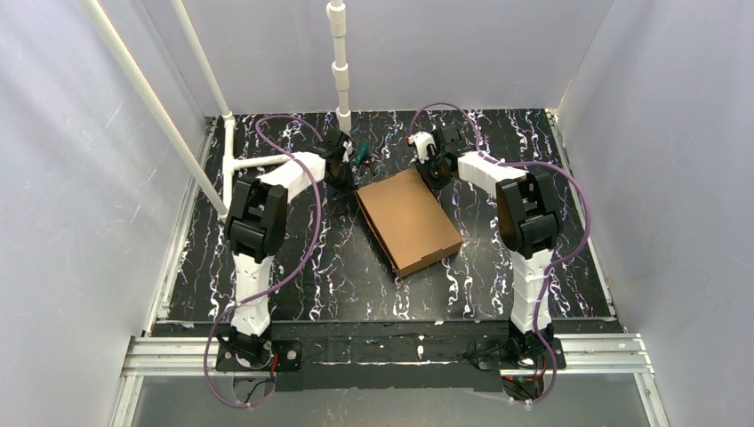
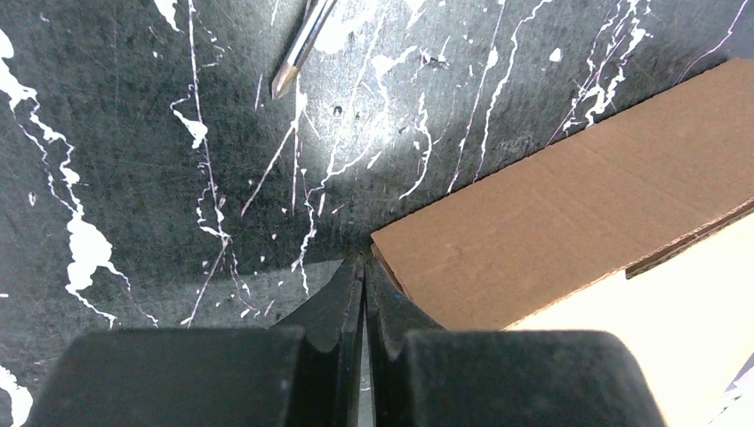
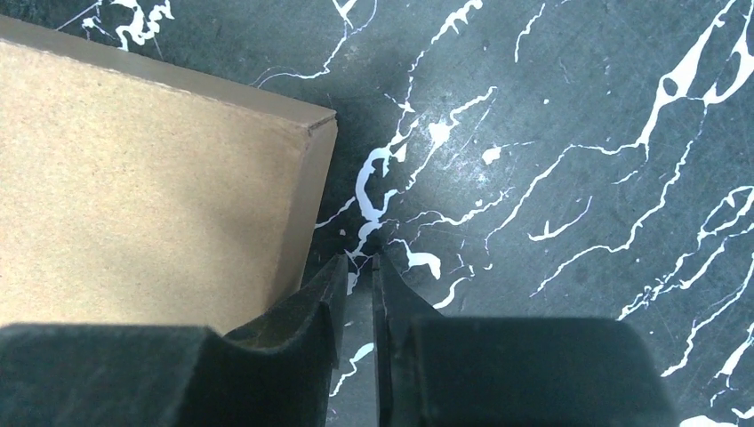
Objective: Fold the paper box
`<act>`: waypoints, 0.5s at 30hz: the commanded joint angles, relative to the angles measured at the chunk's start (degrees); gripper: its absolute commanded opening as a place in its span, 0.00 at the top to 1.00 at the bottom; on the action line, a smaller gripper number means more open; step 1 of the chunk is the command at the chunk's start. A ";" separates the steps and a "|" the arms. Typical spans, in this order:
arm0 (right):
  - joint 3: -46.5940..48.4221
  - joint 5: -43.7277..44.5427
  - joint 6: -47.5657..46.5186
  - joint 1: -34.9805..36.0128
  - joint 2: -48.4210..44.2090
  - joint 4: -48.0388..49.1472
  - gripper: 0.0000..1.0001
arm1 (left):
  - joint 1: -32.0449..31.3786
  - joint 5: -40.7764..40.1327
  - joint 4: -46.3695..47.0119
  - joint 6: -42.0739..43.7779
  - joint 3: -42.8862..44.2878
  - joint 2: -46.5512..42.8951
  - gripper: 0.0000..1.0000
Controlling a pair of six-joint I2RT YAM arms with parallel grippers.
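Observation:
The paper box is brown cardboard, folded shut into a shallow flat box, lying skewed at the table's middle. My left gripper is at the box's far left corner. In the left wrist view its tips are pressed together, empty, right beside the box's corner. My right gripper is at the box's far right corner. In the right wrist view its tips stand a narrow slit apart with nothing between them, just right of the box's side wall.
A small green-handled tool lies on the black marbled table behind the left gripper; its metal tip shows in the left wrist view. White pipes stand at the back and left. Grey walls close in the sides.

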 commanded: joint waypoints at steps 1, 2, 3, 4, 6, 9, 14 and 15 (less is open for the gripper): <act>-0.82 0.87 1.13 1.46 0.40 -5.55 0.73 | -2.33 1.49 1.80 -0.26 1.08 -4.00 1.00; -0.85 0.91 1.59 0.30 -0.03 -5.53 0.73 | -1.73 0.71 1.76 -0.37 -0.63 -5.37 1.00; -0.98 0.89 1.82 -0.95 -0.60 -5.67 0.73 | -1.03 0.22 2.10 -0.51 -2.68 -6.95 0.99; -1.28 0.56 1.84 -2.23 -1.23 -5.84 0.72 | 0.05 0.04 2.79 -0.53 -5.26 -8.98 0.97; -2.34 -1.31 1.80 -4.85 -2.70 -6.15 0.72 | 1.35 0.40 4.74 -0.58 -10.73 -13.30 0.96; -4.77 -3.58 0.56 -7.40 -5.34 -6.85 0.70 | 2.05 2.47 6.92 0.06 -18.00 -19.58 0.94; -11.87 -2.75 -2.90 -8.35 -12.31 -7.23 0.69 | 1.07 9.09 11.77 -1.81 -30.14 -28.26 0.93; -13.93 -2.35 -3.50 -8.35 -14.11 -7.19 0.69 | 0.24 9.71 12.71 -2.85 -32.70 -30.09 0.93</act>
